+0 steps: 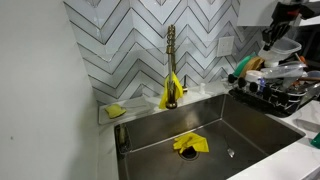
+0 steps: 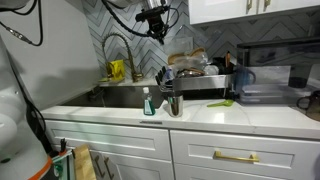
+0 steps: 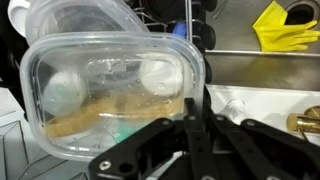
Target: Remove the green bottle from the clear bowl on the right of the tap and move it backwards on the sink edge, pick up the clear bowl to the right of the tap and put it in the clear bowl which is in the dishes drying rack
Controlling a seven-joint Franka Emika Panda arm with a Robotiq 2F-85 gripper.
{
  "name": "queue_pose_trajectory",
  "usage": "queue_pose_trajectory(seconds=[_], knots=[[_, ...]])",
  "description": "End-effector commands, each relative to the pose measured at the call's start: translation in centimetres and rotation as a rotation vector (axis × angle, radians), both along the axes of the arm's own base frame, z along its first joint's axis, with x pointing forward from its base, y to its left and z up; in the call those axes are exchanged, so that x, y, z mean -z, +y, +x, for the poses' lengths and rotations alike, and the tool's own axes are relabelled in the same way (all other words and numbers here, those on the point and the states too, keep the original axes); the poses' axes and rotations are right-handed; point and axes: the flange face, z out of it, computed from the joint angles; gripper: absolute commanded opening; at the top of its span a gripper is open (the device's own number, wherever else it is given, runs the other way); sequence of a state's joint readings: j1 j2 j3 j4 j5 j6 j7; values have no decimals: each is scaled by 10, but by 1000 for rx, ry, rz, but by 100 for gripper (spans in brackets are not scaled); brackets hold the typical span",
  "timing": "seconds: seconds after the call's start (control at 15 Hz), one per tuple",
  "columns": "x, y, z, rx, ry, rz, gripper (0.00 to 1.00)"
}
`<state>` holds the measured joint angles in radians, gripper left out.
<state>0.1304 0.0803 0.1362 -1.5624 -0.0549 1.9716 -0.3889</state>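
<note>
My gripper (image 3: 190, 102) is shut on the right rim of a clear bowl (image 3: 100, 90), which fills the wrist view. A second clear bowl (image 3: 75, 18) lies just behind it in the dish drying rack (image 3: 165, 15). In an exterior view the gripper (image 1: 284, 32) holds the bowl (image 1: 286, 48) above the rack (image 1: 275, 95), right of the tap (image 1: 171, 60). A small bottle of green-blue liquid (image 2: 148, 102) stands on the front sink edge in an exterior view. There the gripper (image 2: 157, 27) hangs above the rack (image 2: 195, 82).
Yellow gloves (image 1: 190, 145) lie in the sink basin (image 1: 240, 125), also in the wrist view (image 3: 282, 25). A yellow sponge (image 1: 117, 110) lies on the back ledge. A metal cup (image 2: 175, 103) stands beside the bottle. The rack holds several dishes.
</note>
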Motion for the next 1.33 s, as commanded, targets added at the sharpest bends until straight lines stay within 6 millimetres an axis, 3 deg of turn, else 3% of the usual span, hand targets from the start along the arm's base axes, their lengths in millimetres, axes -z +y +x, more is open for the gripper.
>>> queue_pose_trajectory(seconds=[0.0,1.07,1.13,1.2,1.27], knots=[[12,-16,-4,19,-21,43,2],[53,-61,9,74,-14,155,2],[52,-62,8,76,-2,154,10],[51,-63,7,79,2,144,33],[49,-63,5,85,5,138,35]])
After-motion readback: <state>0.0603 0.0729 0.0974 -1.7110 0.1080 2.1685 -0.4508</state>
